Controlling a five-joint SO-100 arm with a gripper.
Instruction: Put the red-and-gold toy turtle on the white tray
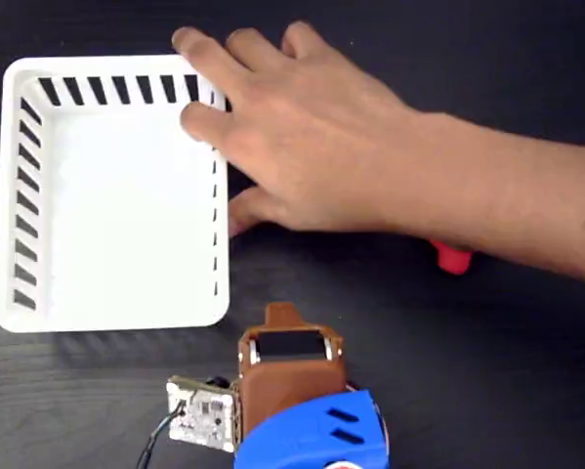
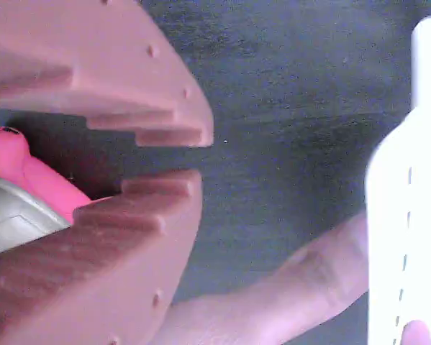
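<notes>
Reaching across the dark table, a person's hand grips the white tray's right wall, hiding most of the red-and-gold toy turtle; the wrist view shows it beyond the gripper's narrowly parted, empty jaws.

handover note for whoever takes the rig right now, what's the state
End effector: open, holding nothing; the wrist view shows the turtle behind its fingers.
A person's hand reaches across the table, fingers on the white tray wall.
Red-and-gold toy turtle: on the dark table, mostly hidden under the person's forearm in the fixed view.
Done: nothing, tray empty.
Left: wait for the hand to clear, grasp the turtle, place it on the tray.
</notes>
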